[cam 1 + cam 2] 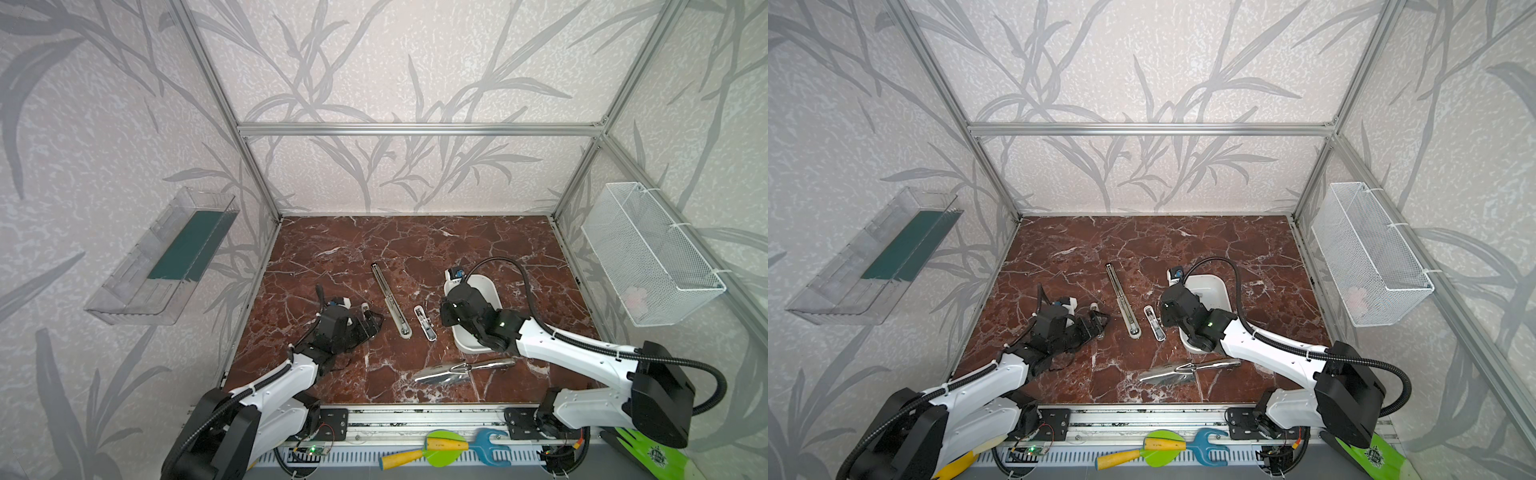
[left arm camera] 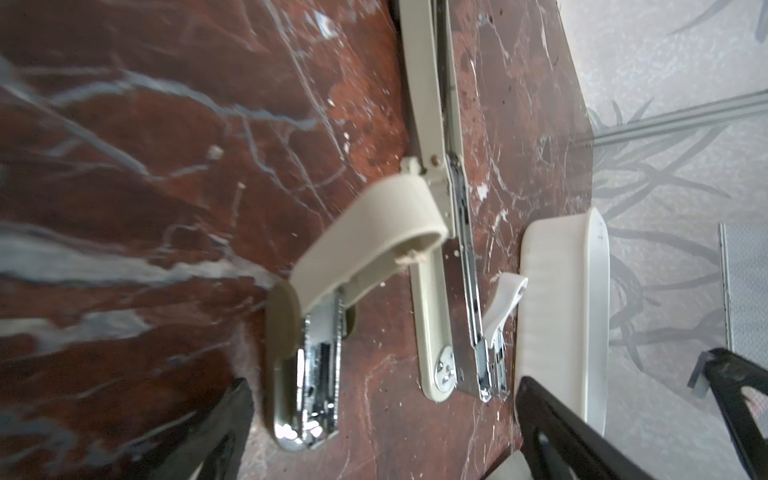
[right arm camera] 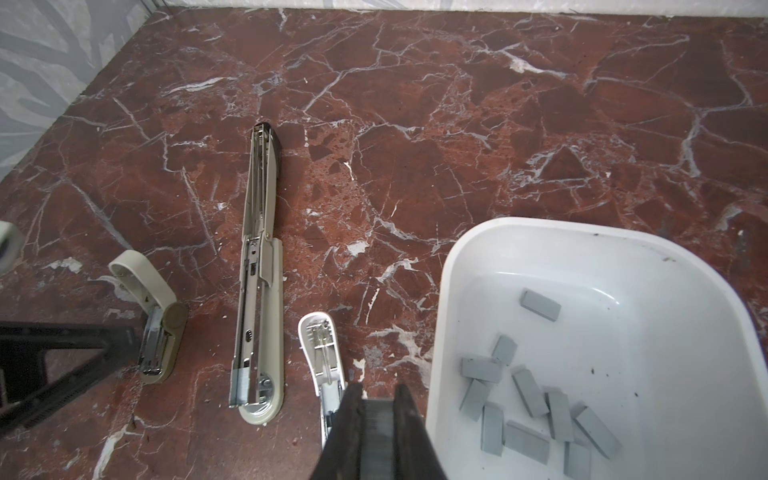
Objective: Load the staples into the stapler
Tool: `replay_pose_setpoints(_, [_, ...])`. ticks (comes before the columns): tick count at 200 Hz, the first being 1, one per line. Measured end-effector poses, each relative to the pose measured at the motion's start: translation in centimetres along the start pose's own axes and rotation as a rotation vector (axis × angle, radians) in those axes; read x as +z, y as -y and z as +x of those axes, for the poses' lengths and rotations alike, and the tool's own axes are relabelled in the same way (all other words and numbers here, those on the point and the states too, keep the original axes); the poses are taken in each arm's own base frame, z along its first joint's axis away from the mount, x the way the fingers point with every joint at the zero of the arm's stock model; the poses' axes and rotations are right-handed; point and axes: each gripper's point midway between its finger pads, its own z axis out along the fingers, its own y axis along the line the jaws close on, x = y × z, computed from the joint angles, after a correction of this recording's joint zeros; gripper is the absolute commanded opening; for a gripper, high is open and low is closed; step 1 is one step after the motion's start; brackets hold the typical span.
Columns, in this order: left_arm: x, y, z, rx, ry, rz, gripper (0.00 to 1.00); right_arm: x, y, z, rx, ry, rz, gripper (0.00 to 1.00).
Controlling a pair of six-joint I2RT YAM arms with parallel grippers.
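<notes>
Staples: right gripper clamped on one strip, right over the open white stapler, I guess lining up its channel | rest lie loose in tub alongside | left gripper spread wide by small beige stapler, on the move

The left arm lies low, its left gripper spread wide, gripping nothing — the right arm stretches inward, wrist tipped down, right gripper pinched tight on a staple strip.
</notes>
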Motion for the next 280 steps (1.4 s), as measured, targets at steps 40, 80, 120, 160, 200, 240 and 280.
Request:
replay_pose_setpoints(40, [0.9, 1.4, 1.8, 0.027, -0.046, 0.037, 0.99, -0.5, -0.7, 0.2, -0.006, 0.005, -0.021, 0.14])
replay_pose_setpoints(80, [1.2, 1.8, 2.3, 0.033, -0.053, 0.048, 0.99, -1.5, -0.2, -0.1, 0.004, 0.042, -0.028, 0.15])
replay_pose_setpoints(120, [0.8, 1.3, 1.6, 0.039, -0.01, 0.016, 0.99, -1.3, -0.6, 0.0, -0.059, 0.062, -0.056, 0.18])
replay_pose_setpoints(160, [-1.2, 2.0, -0.9, 0.098, 0.08, -0.037, 0.99, -1.6, -3.0, -1.5, -0.16, 0.123, -0.168, 0.18])
replay_pose_setpoints(200, [-3.9, 3.3, -7.1, 0.105, 0.22, -0.071, 0.99, -0.3, -5.0, -1.7, -0.239, 0.123, -0.227, 0.17])
replay_pose_setpoints(240, [-4.3, -1.4, -9.5, 0.028, 0.242, -0.193, 0.99, 1.3, -7.8, -2.0, -0.296, 0.11, -0.309, 0.19])
replay_pose_setpoints(280, [-5.9, -3.5, -9.8, 0.059, 0.291, -0.273, 0.99, 3.9, -10.9, -2.2, -0.337, 0.079, -0.382, 0.18])
